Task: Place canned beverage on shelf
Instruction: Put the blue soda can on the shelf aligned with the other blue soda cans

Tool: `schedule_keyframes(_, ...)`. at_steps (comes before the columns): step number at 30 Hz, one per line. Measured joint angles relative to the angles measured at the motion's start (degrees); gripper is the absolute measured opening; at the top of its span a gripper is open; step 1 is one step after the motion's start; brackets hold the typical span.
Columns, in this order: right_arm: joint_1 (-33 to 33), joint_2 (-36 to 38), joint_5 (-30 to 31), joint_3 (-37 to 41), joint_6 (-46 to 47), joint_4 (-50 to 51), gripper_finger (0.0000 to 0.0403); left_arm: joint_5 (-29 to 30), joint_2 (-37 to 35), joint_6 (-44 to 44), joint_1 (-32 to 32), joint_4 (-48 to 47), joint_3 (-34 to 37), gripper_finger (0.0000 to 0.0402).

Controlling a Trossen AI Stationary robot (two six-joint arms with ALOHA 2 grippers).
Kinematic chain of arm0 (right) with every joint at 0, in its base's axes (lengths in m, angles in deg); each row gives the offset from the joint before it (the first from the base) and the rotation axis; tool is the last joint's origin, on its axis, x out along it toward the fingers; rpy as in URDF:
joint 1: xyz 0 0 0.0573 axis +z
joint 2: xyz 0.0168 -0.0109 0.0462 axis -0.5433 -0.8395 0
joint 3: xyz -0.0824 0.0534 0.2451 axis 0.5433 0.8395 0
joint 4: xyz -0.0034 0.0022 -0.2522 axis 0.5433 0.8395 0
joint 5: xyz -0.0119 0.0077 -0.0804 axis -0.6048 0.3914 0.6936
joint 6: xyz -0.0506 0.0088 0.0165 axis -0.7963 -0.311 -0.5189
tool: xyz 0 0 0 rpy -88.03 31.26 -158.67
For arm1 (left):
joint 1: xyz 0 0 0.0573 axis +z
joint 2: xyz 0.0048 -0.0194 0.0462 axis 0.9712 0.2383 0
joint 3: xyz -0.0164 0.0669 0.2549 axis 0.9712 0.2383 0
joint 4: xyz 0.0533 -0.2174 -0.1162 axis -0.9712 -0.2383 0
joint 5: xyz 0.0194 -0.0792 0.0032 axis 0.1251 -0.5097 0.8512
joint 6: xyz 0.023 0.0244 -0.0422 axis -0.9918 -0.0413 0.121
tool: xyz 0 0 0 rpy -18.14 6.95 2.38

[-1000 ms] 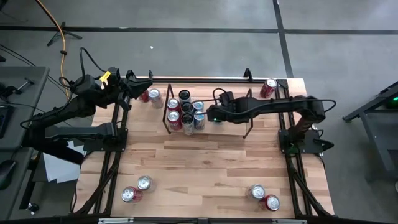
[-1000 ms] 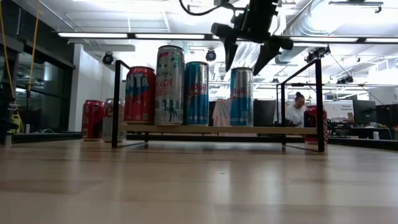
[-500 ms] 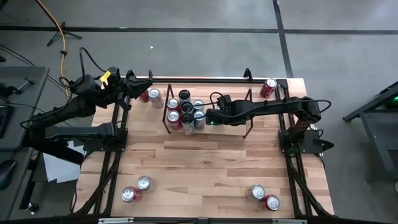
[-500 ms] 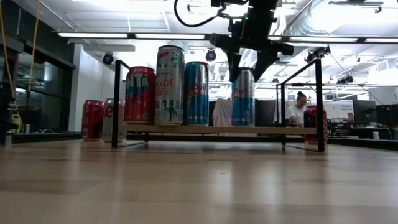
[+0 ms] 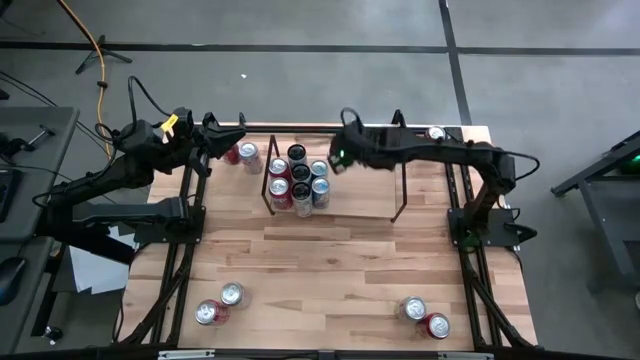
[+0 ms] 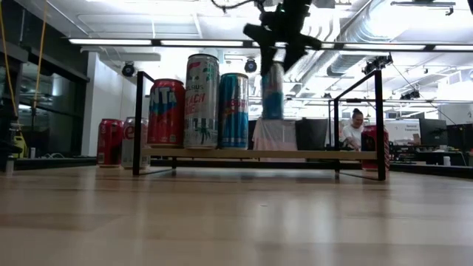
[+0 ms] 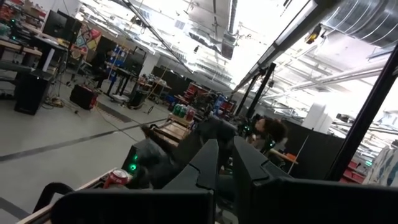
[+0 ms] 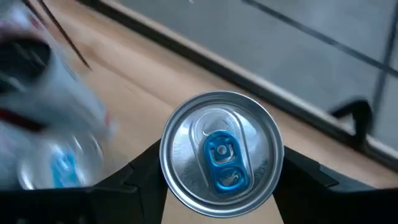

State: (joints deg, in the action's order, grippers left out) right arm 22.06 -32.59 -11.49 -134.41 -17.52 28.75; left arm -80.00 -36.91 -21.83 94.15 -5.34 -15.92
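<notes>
Low view showed the right gripper (image 6: 276, 46) clamped on a slim blue can (image 6: 272, 90) lifted clear above the shelf (image 6: 295, 154), where several cans (image 6: 201, 103) already stood, so this one remained unplaced.

Right tool (image 5: 337, 157) above shelf (image 5: 380, 205) back edge, beside can cluster (image 5: 298, 180).

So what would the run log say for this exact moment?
right pincer: shut on blue can, lifted clear above shelf | left pincer: shut, idle at table's far-left edge
</notes>
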Motion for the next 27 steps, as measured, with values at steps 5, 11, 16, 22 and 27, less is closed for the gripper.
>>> schedule_keyframes(5,-4.7,-0.7,-6.4,0.0,-7.3,-8.6,0.0214,0.0,0.0,-0.4,0.0,0.0,0.0,0.0003)
schedule_keyframes(11,-5.9,-5.0,-11.9,0.2,-11.9,-14.2,0.0214,0.0,0.0,-0.4,0.0,-0.1,0.0,0.0003)
schedule_keyframes(16,-5.4,-7.6,-13.3,0.3,-13.7,-15.9,0.0214,0.1,0.0,-0.5,0.0,0.0,0.0,0.0003)
schedule_keyframes(22,-5.7,-8.0,-15.0,0.3,-13.3,-16.8,0.0214,0.2,0.0,-0.9,0.0,-0.1,0.0,0.0003)
schedule_keyframes(27,-5.1,-8.6,-18.3,0.3,-11.9,-19.3,0.0214,1.1,0.0,-1.4,0.0,-0.1,0.0,0.0003)
